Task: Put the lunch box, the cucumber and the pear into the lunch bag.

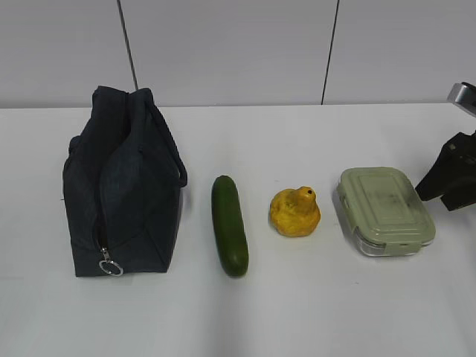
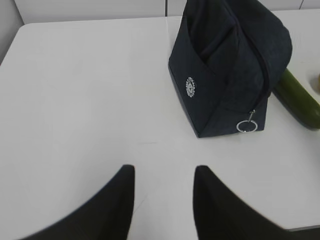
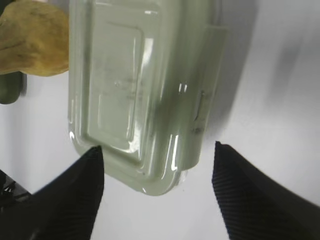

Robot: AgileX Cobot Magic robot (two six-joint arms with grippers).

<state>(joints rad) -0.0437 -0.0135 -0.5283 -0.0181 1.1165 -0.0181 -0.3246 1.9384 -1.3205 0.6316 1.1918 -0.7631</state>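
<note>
Right gripper (image 3: 157, 165) mostly cut off at exterior edge; jaws wide apart, empty, straddling near end of lunch box (image 3: 140, 95), not touching. Pear (image 3: 32, 42) beyond box, left. Left gripper (image 2: 164, 192) partly open, empty; lunch bag (image 2: 225, 70) ahead-right, unzipped.

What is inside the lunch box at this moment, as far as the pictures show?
Nothing can be made out. The pale green lid covers the lunch box from above, and only a thin strip of its clear wall shows under the lid. The contents stay hidden in the exterior and right wrist views.
</note>
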